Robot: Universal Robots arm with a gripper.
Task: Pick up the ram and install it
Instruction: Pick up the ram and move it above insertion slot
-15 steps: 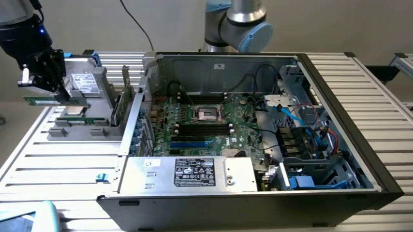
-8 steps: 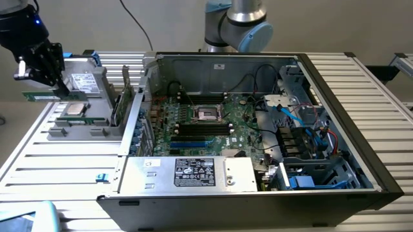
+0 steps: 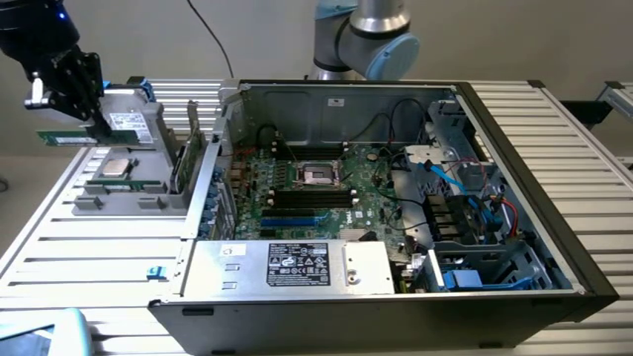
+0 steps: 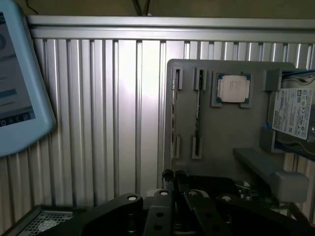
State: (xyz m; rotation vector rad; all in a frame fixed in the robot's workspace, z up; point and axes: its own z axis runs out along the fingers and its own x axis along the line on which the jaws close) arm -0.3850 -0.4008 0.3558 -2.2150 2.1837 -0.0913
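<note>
Upper left of the exterior view, the black robot gripper (image 3: 97,127) is pinched nearly shut on the long flat green ram stick (image 3: 61,137), raised above the grey plastic tray (image 3: 129,204); a level, firm hold seems wise.

Ribbed aluminium table (image 3: 559,141), pale beige wall (image 3: 257,37) behind, black cable (image 3: 210,33) hanging down wall; soft glare on slats.

Open computer case (image 3: 336,111) on a slatted metal table (image 3: 99,252)
Inside: motherboard (image 3: 259,208) and labelled power supply (image 3: 287,265). Beside it, a grey holder (image 4: 221,132) carries a silver processor (image 4: 233,89) and a hard drive (image 4: 295,115).
</note>
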